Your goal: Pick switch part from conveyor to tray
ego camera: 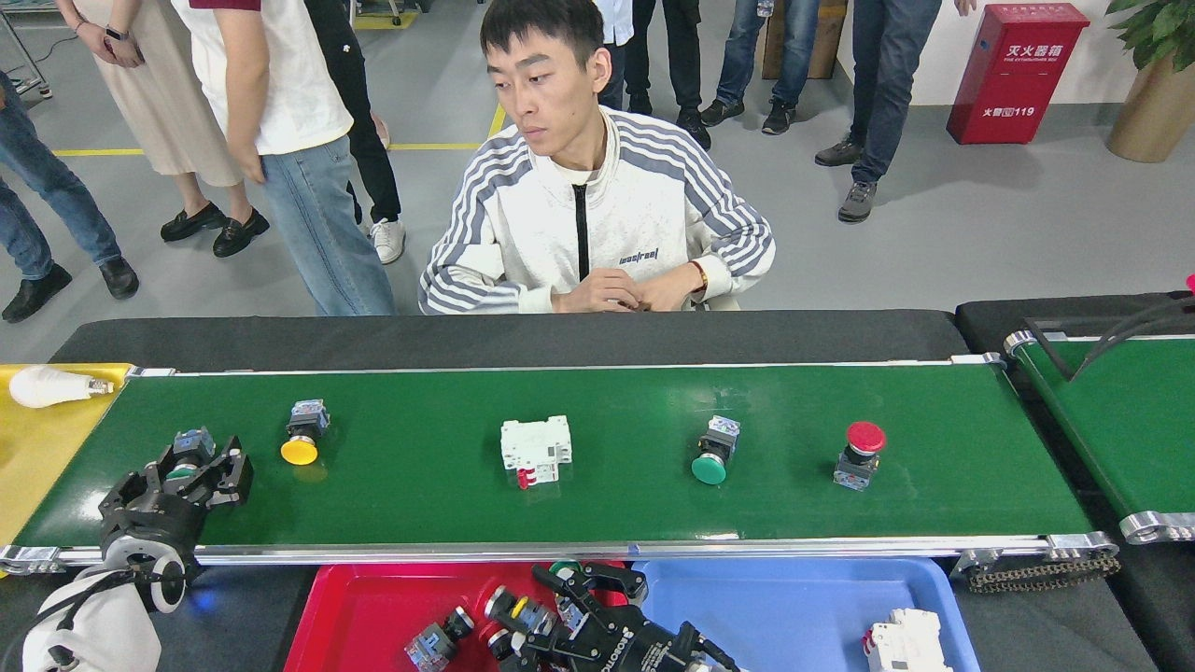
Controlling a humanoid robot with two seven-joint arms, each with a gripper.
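The conveyor is the wide green belt across the middle. On it lie a yellow-button switch, a white circuit breaker, a green-button switch and a red-button switch. At the belt's left end my left gripper stands open, its fingers spread around another green-button switch. My right gripper hangs low over the red tray, open over a switch part with a yellow mark. More switches lie in that tray.
A blue tray right of the red one holds a white breaker. A yellow tray with a light bulb sits at the far left. A narrower second belt is at the right. A person sits behind the conveyor, others stand beyond.
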